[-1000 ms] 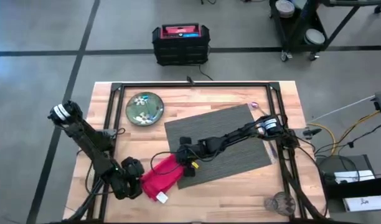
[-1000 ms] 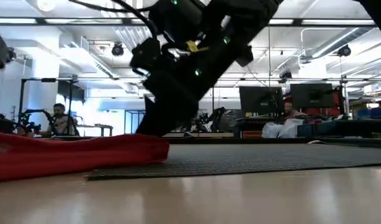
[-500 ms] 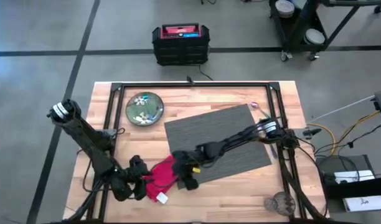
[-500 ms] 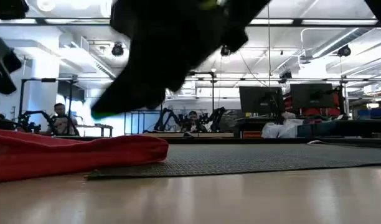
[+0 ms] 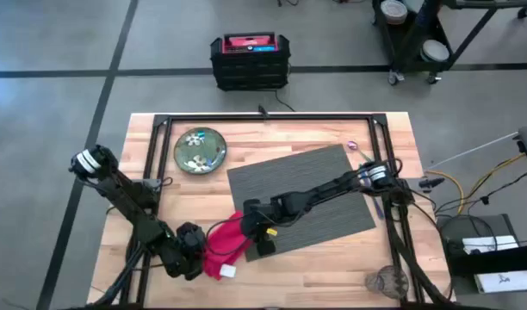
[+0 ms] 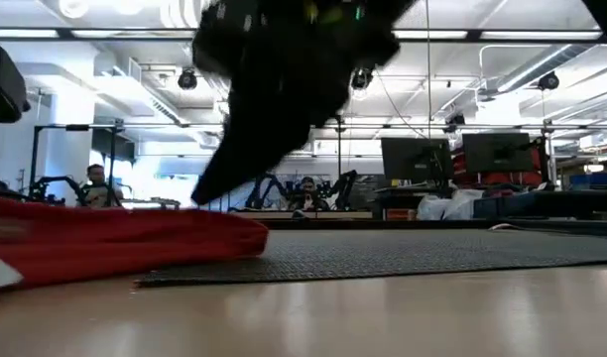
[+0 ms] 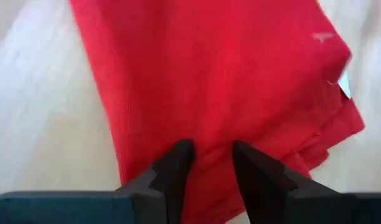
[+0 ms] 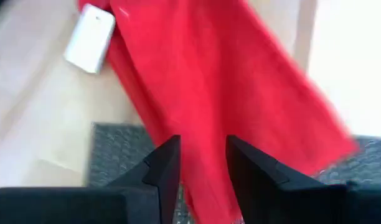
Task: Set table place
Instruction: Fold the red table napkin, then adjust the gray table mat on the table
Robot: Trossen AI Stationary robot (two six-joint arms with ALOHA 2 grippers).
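Both my pincers sit over the red napkin (image 5: 226, 244). The left pincer (image 7: 209, 163) has its fingers slightly apart with cloth lying flat beneath the tips; the right pincer (image 8: 202, 158) is likewise parted, above the fold. The napkin lies half on the placemat (image 5: 315, 194). It looks soft and limp, so I'd pinch an edge. Beyond, the plate (image 5: 200, 149) rests on the counter (image 5: 272, 271).
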